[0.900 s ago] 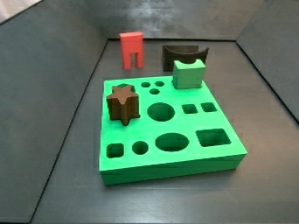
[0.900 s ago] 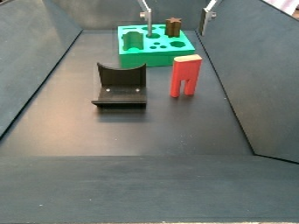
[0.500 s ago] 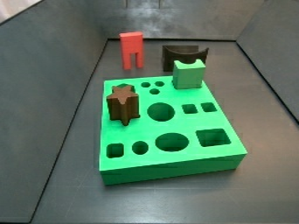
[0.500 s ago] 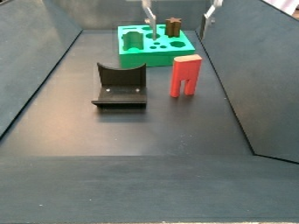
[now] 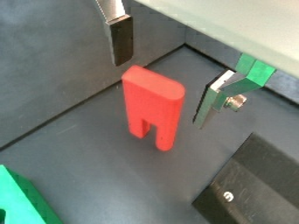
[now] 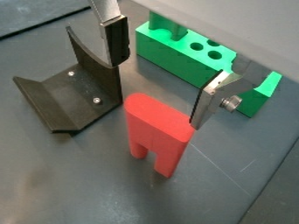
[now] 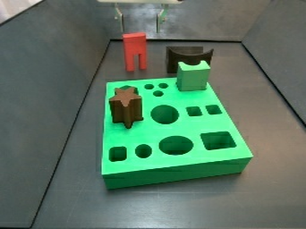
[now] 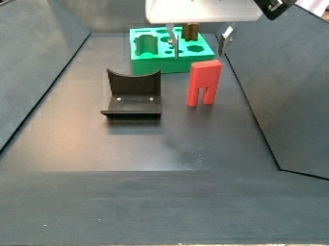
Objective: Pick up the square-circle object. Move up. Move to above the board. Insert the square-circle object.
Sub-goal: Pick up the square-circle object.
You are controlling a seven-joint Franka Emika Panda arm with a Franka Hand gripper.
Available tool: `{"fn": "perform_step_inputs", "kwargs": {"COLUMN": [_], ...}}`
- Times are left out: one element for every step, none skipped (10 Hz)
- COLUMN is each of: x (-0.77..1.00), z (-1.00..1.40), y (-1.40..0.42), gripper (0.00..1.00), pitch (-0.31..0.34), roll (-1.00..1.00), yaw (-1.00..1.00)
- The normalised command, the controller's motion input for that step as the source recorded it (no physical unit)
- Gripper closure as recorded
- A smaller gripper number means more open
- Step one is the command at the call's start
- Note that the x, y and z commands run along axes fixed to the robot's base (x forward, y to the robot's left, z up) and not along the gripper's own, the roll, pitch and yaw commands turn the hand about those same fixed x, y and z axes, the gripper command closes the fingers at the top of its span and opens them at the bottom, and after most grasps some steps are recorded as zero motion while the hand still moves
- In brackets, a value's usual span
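Observation:
The square-circle object (image 7: 134,49), a red upright block with two legs, stands on the dark floor behind the board (image 7: 191,165). It also shows in the other side view (image 8: 203,83) and in both wrist views (image 5: 152,105) (image 6: 158,136). My gripper (image 5: 167,68) is open and empty, directly above the red block. One finger (image 5: 121,39) and the other finger (image 5: 214,96) hang on either side of its top without touching it. The gripper also shows in the other wrist view (image 6: 163,70) and at the upper edge of both side views (image 7: 140,7) (image 8: 202,38).
The fixture (image 8: 131,94) stands on the floor beside the red block and shows in a wrist view (image 6: 70,92). A dark brown star-shaped block (image 7: 125,103) and a small green notched block (image 7: 195,73) sit on the board. Dark walls enclose the floor.
The gripper has come down into both side views, toward the red block. The red block, board and other pieces have not moved.

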Motion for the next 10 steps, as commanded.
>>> {"fn": "perform_step_inputs", "kwargs": {"x": [-0.57,-0.26,-0.1,0.0,0.23,0.4,0.03,0.01,0.09,-0.05], "z": [-0.58,-0.29,-0.08,-0.1,-0.07,0.0,-0.06,-0.05,-0.05,-0.11], "y": [0.15,0.0,-0.12,-0.03,-0.07,0.0,0.01,0.04,0.0,0.0], "gripper": [0.0,0.0,0.0,0.0,0.0,0.0,0.0,0.0,0.0,0.0], "pitch": [-0.147,-0.087,-0.079,-0.046,0.0,0.0,0.0,0.0,0.0,0.0], "roll": [0.11,0.09,0.02,0.05,0.05,0.05,0.06,0.02,0.0,0.04], "yaw": [0.27,0.33,0.12,0.24,0.27,0.36,0.56,0.52,0.11,0.0]}}
